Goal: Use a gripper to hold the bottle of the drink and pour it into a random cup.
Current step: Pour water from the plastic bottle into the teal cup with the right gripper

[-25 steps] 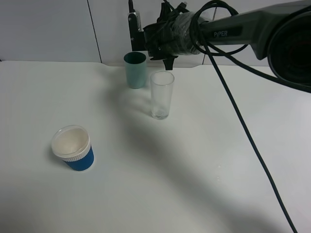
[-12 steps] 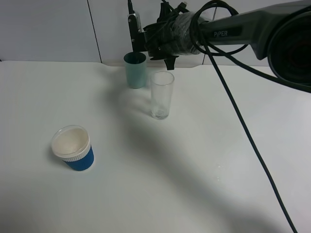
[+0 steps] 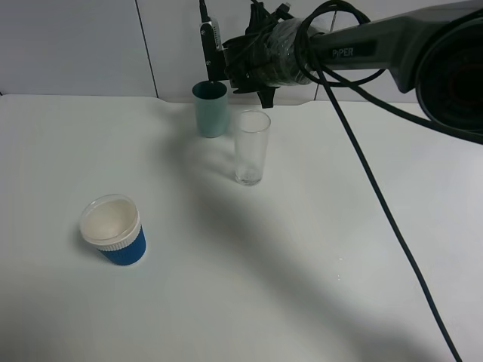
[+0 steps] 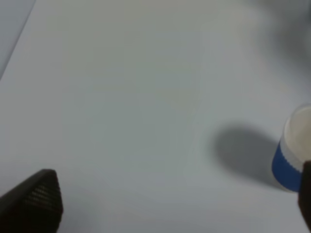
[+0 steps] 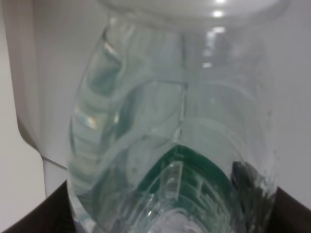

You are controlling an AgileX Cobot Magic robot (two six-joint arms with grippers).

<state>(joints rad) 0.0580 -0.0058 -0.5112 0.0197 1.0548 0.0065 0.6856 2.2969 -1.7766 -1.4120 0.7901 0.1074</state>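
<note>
I read the right gripper clamped on the clear bottle, held above the teal cup and drinking glass. I read the left gripper released, near the blue cup.

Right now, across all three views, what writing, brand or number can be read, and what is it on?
"PiPER": white letters on the dark grey right arm.
Bottle: a green label shows through the clear plastic, but no lettering can be read.
Blue cup: no text visible.
No other text can be read.
</note>
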